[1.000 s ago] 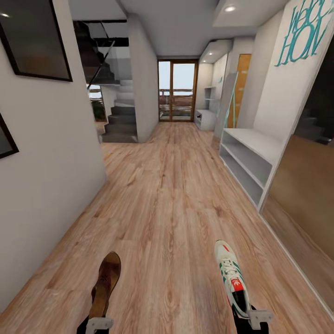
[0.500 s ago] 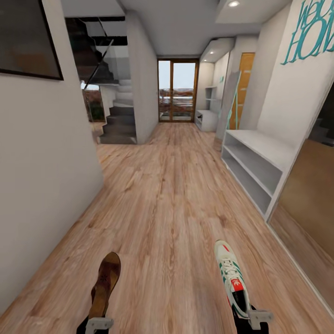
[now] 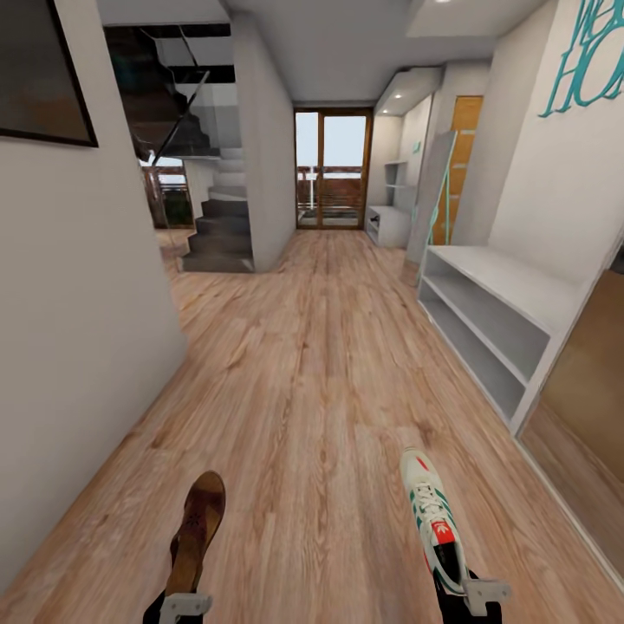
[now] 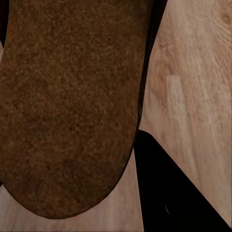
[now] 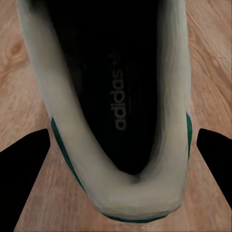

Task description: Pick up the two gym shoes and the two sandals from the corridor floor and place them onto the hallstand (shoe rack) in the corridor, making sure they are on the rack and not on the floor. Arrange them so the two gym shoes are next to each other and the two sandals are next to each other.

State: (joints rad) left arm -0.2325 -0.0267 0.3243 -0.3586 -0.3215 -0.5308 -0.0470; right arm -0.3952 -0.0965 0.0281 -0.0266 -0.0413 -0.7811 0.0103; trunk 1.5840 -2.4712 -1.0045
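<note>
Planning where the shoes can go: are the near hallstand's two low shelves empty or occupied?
Empty, as far as visible: both open shelves of the hallstand show bare pale grey boards and its bench top is bare too; the shelves' far-right depth is hidden.

I carry one brown sandal (image 3: 198, 530) at my left, its dark footbed up and toe pointing ahead, clear of the corridor floor (image 3: 303, 373); up close its grainy brown footbed (image 4: 67, 101) shows. At my right I carry one white gym shoe (image 3: 432, 518), green-striped with a red tongue patch, toe forward. The pale grey hallstand (image 3: 494, 321), its shelves bare, stands ahead along the right wall.
</note>
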